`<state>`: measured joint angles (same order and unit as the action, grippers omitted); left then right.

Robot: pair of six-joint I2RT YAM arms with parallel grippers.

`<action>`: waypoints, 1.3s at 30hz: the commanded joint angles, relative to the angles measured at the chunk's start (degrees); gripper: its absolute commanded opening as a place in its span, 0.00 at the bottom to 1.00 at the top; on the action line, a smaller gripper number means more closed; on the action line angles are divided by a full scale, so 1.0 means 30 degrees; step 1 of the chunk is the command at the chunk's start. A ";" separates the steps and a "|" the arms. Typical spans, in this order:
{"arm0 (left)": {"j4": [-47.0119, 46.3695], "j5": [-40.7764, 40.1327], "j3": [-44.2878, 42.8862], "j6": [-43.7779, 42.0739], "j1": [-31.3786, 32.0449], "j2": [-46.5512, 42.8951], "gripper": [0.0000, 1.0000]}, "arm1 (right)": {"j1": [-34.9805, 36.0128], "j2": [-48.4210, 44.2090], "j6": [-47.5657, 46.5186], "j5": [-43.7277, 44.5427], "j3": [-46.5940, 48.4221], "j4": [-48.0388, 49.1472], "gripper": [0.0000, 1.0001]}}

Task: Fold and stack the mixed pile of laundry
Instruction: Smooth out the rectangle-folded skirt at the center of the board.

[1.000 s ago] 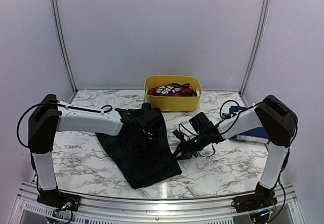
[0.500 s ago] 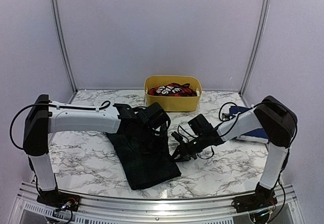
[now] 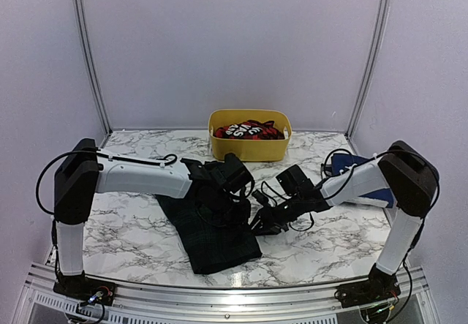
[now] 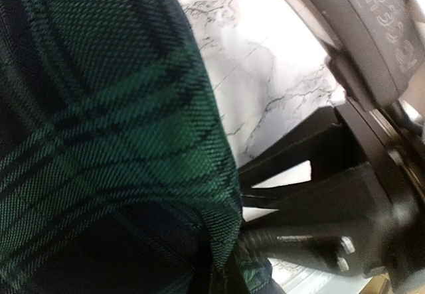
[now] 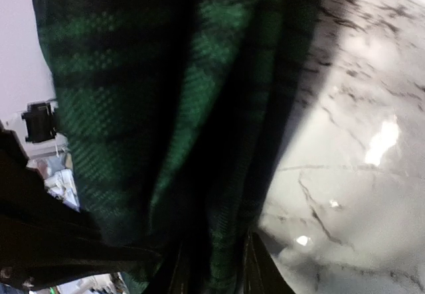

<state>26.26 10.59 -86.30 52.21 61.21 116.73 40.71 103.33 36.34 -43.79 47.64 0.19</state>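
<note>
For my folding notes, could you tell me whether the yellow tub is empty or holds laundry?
Not empty: the yellow tub holds a red-and-black checked garment with white patches, inside its rim.

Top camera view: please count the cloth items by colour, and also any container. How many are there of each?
Green-navy tartan garment: 1
Red-and-black checked garment: 1
Navy blue garment, partly hidden: 1
Yellow tub: 1
Total: 4
</note>
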 commanded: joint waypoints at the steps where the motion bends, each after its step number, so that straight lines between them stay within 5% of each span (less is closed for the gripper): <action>1: -0.2393 0.0652 0.0871 -0.0085 -0.0408 -0.0121 0.09 | 0.0012 -0.1450 0.0189 0.0108 -0.0665 -0.0003 0.34; 4: -0.3988 0.1412 0.1448 0.0091 -0.0646 -0.0446 0.17 | -0.0396 -0.2090 0.0093 0.0059 -0.1572 -0.0492 0.41; 11: -0.4916 0.2234 0.1955 0.0335 -0.0775 -0.0281 0.16 | -0.0684 -0.3662 0.0413 -0.0850 -0.2762 0.1234 0.69; 17: -0.5163 0.2263 0.1896 0.0446 -0.0897 0.0041 0.14 | 0.0079 -0.2017 -0.0010 -0.0910 -0.1801 0.1095 0.70; 21: -0.5323 0.2181 0.1982 0.0586 -0.1160 -0.0024 0.13 | 0.0328 -0.0800 -0.0103 -0.0430 -0.1606 0.0982 0.61; 24: -0.5188 0.1751 0.1598 0.0020 -0.1362 -0.0711 0.18 | 0.0318 0.0161 -0.0379 0.0018 -0.1442 0.0517 0.46; 29: -0.4245 -0.1303 0.2780 -0.1546 -0.2006 -0.4247 0.71 | 0.0326 0.1158 -0.1009 0.0682 -0.1332 -0.1029 0.03; 32: -0.4382 -0.2422 0.4291 -0.2346 -0.2904 -0.5966 0.98 | 0.0317 0.0896 -0.1089 0.0844 -0.1419 -0.1450 0.00; 39: -0.5729 -0.1034 0.7196 -0.3353 -0.4959 -0.5425 0.99 | 0.0074 -0.0351 -0.1950 0.1207 -0.1511 -0.3218 0.00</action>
<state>9.89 7.22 -71.42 45.30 48.62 97.78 41.19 103.24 33.06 -45.52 44.53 -0.03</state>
